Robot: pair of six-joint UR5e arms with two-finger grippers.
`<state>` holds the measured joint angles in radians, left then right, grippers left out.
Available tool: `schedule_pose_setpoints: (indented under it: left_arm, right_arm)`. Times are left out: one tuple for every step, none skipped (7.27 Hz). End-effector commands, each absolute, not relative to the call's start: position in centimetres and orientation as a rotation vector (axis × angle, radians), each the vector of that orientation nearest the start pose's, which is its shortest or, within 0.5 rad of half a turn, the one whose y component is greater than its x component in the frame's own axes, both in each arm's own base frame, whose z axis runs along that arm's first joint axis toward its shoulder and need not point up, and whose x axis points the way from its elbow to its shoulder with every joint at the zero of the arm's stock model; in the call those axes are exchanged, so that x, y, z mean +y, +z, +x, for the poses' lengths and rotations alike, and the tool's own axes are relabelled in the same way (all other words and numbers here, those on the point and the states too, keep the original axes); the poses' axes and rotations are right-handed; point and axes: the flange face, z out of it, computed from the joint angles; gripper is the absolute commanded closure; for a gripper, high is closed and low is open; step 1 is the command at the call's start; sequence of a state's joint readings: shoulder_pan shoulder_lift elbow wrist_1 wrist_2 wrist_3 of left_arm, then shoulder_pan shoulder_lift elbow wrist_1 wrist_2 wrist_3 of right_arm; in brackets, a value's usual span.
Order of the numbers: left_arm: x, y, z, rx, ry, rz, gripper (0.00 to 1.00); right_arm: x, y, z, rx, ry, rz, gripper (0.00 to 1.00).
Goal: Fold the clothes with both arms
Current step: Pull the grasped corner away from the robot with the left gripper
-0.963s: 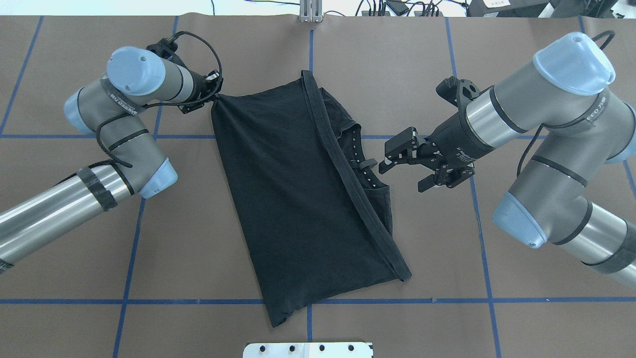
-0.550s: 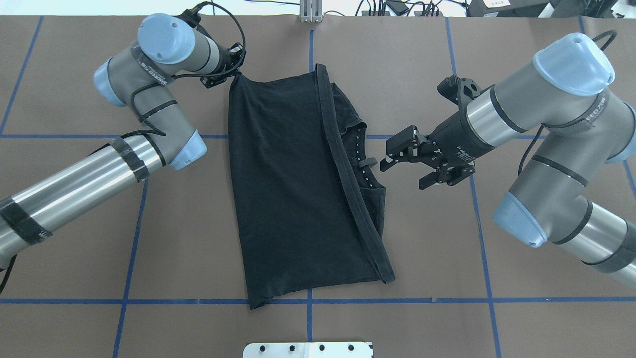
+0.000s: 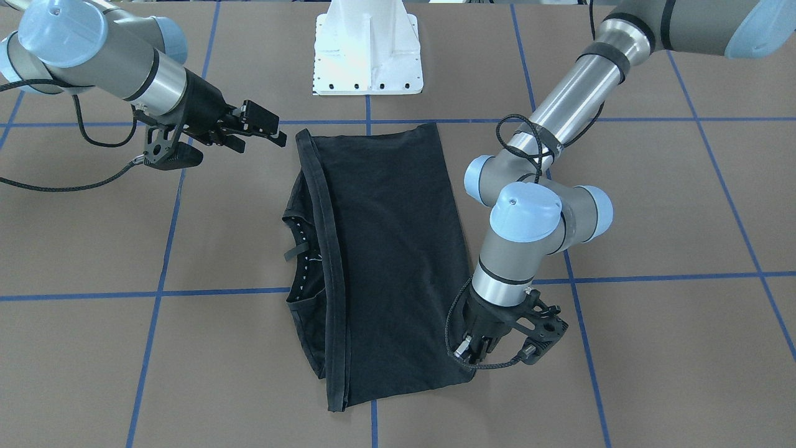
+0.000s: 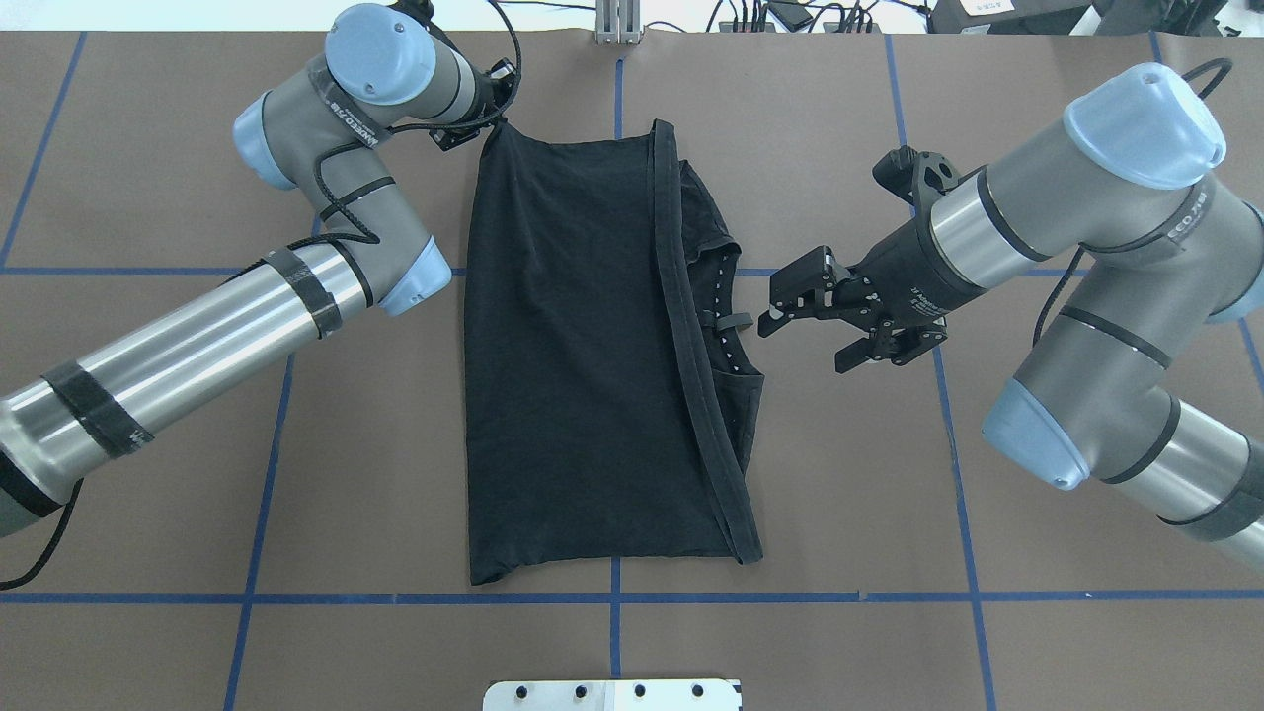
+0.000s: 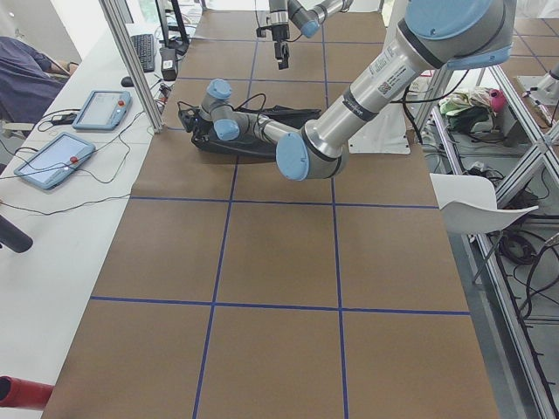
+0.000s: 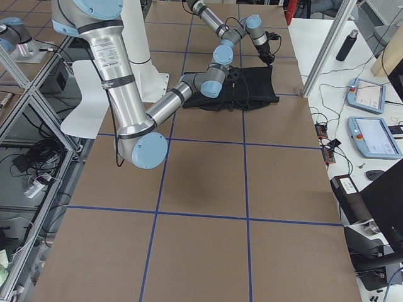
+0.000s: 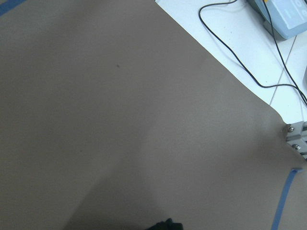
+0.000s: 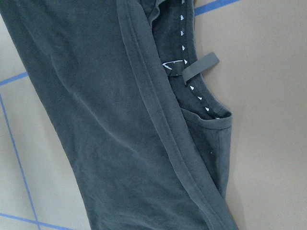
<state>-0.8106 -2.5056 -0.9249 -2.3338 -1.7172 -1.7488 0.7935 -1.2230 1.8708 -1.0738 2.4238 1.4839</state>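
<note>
**Inspector A:** Table and arms, please.

**Inspector B:** Brown table [image 4: 148, 494] ruled with blue lines, with a white pedestal [image 3: 368, 56] at the robot's edge. The left arm [image 4: 197, 346] stretches well out from the pedestal towards the far edge. The right arm [image 4: 1086, 247] is bent off to the pedestal's right.

**Inspector A:** The garment?

**Inspector B:** A black T-shirt [image 4: 573, 346] lies flat straight out from the pedestal, folded lengthwise, plain side up. Its collar shows on the right arm's side.

**Inspector A:** Grippers?

**Inspector B:** The left gripper [image 4: 486, 117] is at the shirt corner farthest from the pedestal on the left side. It is pinched onto that corner, and the cloth rises to a point in it. The right gripper [image 4: 812, 324] is spread wide and holds nothing. It hovers out from the pedestal to its right, aimed at the collar but clear of the cloth.

**Inspector A:** Anything smaller?

**Inspector B:** A grey hanging loop [image 8: 201, 64] sticks out from the collar.
</note>
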Motion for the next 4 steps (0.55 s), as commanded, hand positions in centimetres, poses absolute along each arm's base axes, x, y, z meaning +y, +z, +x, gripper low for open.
schedule_pose_setpoints:
  left_arm:
    - [-70.5,26.9,51.0,1.086,-0.808,0.213,1.0]
    - [-70.5,26.8,51.0,1.089,-0.805,0.217,1.0]
    - [-70.5,26.9,51.0,1.078,-0.769,0.238,0.01]
    - [-70.7,25.4,49.9,1.081,-0.702,0.289,0.0]
  right_arm:
    - [-43.9,26.3,-34.9,-1.276,0.119,-0.224,0.0]
    - [-43.8,26.3,-35.0,-1.276,0.115,-0.223,0.0]
    - [-43.9,26.3,-35.0,-1.275,0.114,-0.219,0.0]
    - [-44.2,26.0,-35.2,-1.274,0.127,-0.195,0.0]
